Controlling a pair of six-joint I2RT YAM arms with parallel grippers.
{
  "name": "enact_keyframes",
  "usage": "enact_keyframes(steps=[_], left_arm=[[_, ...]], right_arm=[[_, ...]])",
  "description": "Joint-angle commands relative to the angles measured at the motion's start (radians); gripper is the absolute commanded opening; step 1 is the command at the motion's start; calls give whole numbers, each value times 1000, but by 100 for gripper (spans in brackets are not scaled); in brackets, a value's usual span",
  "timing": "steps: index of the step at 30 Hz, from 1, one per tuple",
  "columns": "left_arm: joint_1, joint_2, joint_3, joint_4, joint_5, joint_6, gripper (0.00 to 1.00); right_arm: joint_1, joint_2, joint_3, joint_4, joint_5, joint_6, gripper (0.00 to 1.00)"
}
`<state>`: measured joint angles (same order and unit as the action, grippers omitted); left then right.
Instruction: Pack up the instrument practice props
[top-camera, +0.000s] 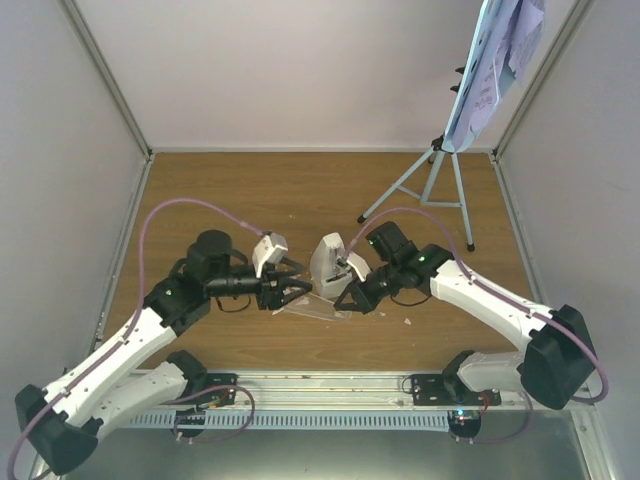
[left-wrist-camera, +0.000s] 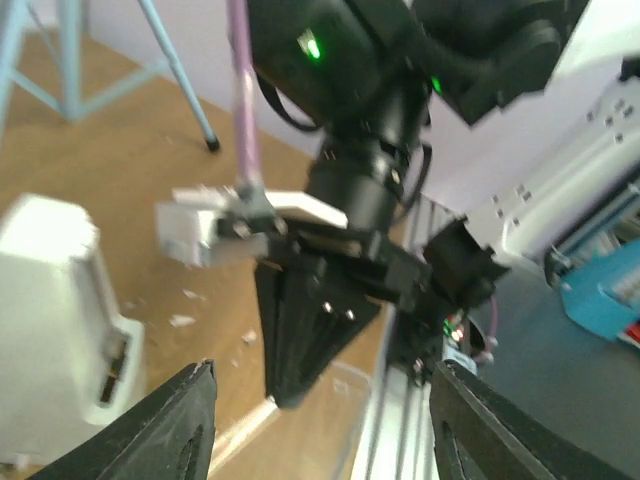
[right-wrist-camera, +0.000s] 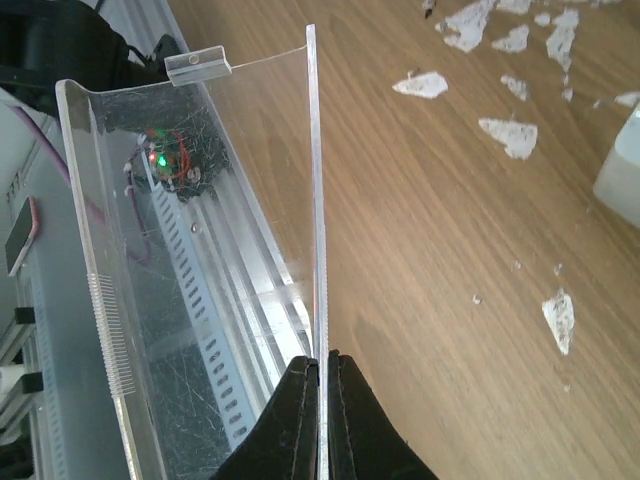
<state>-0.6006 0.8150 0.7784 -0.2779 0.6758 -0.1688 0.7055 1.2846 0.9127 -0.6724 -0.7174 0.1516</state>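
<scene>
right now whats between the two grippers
The clear cover: the right gripper is shut on its edge, and the open left gripper faces it. Seen in the top view; the right wrist view shows the pinch.

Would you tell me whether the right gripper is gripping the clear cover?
Yes, the right gripper has its jaws pinched shut on one thin wall of the cover.

You had the metronome (top-camera: 328, 262) dead centre, the clear cover (top-camera: 312, 309) right in front of it, between left gripper (top-camera: 300, 291) and right gripper (top-camera: 340, 303). The music stand (top-camera: 437, 172) was in the far right corner, sheet music (top-camera: 495, 60) up on it.
</scene>
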Motion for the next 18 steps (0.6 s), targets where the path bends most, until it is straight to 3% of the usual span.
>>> enact_keyframes(steps=[1, 5, 9, 18], left_arm=[[-87, 51, -31, -22, 35, -48, 59], [-167, 136, -12, -36, 91, -82, 56], [-234, 207, 41, -108, 49, -41, 55], [-276, 306, 101, -257, 39, 41, 45]], right_arm=[[-24, -2, -8, -113, -60, -42, 0], [-24, -3, -17, -119, -99, -47, 1], [-23, 2, -20, -124, -122, -51, 1], [-10, -9, -22, -130, -132, -52, 0]])
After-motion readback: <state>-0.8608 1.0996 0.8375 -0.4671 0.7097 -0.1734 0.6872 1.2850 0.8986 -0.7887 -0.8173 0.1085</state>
